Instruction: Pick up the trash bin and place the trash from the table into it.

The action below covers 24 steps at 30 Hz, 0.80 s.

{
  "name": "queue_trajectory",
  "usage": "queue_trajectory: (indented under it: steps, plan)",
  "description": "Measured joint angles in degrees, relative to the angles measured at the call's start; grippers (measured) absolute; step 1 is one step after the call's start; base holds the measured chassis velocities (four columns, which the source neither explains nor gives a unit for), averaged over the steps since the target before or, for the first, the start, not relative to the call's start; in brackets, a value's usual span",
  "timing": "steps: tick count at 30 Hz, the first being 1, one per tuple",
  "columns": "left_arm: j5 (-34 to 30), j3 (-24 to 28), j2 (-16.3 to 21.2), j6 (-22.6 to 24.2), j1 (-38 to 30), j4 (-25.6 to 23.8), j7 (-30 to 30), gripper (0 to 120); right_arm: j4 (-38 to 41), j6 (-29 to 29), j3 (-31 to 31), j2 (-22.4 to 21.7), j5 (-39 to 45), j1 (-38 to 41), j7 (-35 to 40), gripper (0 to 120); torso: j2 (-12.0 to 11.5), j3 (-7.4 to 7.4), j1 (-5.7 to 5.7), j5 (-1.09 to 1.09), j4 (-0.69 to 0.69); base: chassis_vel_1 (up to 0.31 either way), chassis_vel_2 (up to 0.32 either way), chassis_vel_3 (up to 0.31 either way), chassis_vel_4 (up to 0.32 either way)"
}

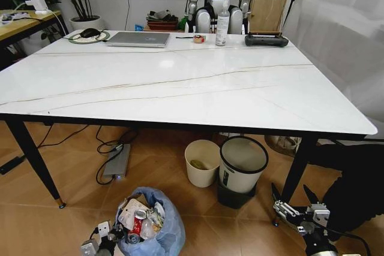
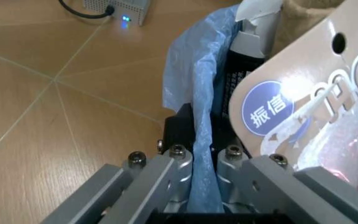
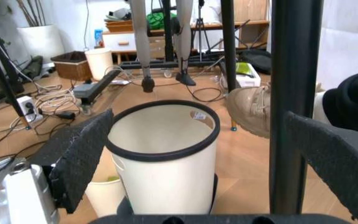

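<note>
Two tools sit low by the floor: the left tool (image 1: 99,245), clamped on the trash bin's (image 1: 157,232) blue liner below the tabletop (image 1: 180,82), should lift slowly to avoid tearing it, while the right tool (image 1: 298,208) waits open.

The trash bin (image 1: 150,226) sits on the wooden floor in front of the table (image 1: 180,85), near its left half. Its crinkled light-blue bag (image 2: 195,93) billows over the rim. The trash (image 1: 139,215) fills it to the top: crumpled white paper, torn brown cardboard, a crushed red can and plastic packaging. The table is large and rectangular, its white marble-look top crossed by thin brown veins, on black legs.
</note>
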Motion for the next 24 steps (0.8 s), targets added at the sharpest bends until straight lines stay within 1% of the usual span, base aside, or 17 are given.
queue_trajectory:
  steps: [8, 24]
  plan:
    - [1.42, 0.07, -0.05, -0.24, 0.08, 0.5, -0.14, 0, 0.0, 0.0, 0.0, 0.0, 0.0, 0.0, 0.0, 100, -0.16, -0.15, -0.02, 0.0, 0.0, 0.0, 0.0, 0.0, 0.0]
    - [1.42, 0.1, -0.61, 0.55, -0.82, 2.42, -1.09, 0, 0.0, 0.0, 0.0, 0.0, 0.0, 0.0, 0.0, 100, 0.2, 0.07, 0.11, 0.01, 0.0, 0.0, 0.0, 0.0, 0.0]
